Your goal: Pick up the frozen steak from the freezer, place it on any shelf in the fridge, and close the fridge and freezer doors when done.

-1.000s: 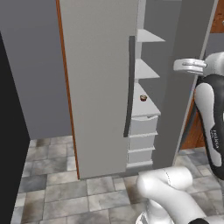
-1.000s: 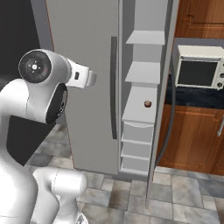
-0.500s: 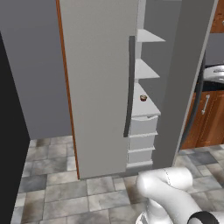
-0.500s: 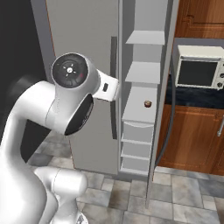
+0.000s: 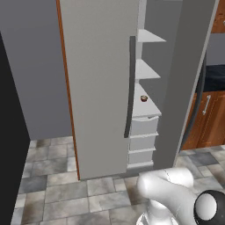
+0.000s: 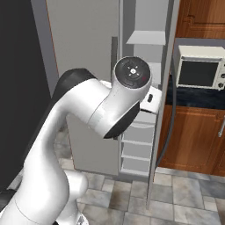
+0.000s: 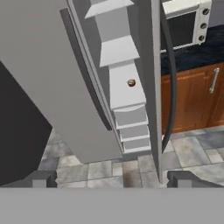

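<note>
Steak: small brown-red lump on a white shelf of the open compartment, near the shelf's middle, just above the stack of drawers. Left base view shows it too, well back from the shelf's front edge.

Doors: left door closed or nearly so, its dark bar handle running down the edge beside the shelves. Right door swung open and seen edge-on, its curved dark handle on the side facing the microwave.

Fingers: two dark tips at the bottom of the hand view, wide apart with nothing between them; one tip far left, the other far right.

Key relation: steak lies ahead of the fingers and well apart from them, up the hand view and slightly right of centre, inside the narrow gap between the two doors. Too small to tell its long axis.

Step, as I judge it: approach not yet begun in earnest; steak ungrasped, both closings still to do.

Next move needs: a straight reach into the slot at shelf height, then a drop onto the steak.

Risk: open door's edge and handle crowd the right side of that path; the arm's big elbow sits close to them.
</note>
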Available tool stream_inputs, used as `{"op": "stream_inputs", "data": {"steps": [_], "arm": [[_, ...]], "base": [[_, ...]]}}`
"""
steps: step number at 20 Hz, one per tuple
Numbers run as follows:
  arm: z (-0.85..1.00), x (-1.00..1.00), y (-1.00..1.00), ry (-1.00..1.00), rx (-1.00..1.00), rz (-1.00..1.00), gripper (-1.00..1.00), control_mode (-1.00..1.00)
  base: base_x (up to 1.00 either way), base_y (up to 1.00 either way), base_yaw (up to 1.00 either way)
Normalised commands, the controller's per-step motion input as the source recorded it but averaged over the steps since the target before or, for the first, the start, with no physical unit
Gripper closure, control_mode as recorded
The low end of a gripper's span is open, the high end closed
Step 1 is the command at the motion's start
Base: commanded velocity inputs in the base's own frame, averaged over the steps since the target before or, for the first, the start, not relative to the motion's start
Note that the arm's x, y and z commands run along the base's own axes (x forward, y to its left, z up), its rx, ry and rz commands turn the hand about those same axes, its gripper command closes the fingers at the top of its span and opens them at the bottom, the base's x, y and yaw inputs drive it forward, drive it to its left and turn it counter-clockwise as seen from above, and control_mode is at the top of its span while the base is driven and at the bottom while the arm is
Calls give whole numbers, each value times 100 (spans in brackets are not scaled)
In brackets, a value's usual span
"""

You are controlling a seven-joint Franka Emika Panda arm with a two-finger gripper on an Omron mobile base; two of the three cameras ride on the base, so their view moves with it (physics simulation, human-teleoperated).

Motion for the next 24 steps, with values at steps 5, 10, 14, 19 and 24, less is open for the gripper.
{"op": "stream_inputs", "data": {"steps": [5,10,14,19,24], "arm": [[-60,9,-42,9,3,-1,-100,-100],[-51,22,-4,1,7,-4,-100,-100],[-11,29,-11,4,10,-6,-100,-100],[-20,36,-26,3,8,-4,-100,-100],[-35,42,-27,0,8,0,-100,-100]], "base": [[0,0,0],[0,0,0],[0,0,0],[0,0,0],[0,0,0]]}}
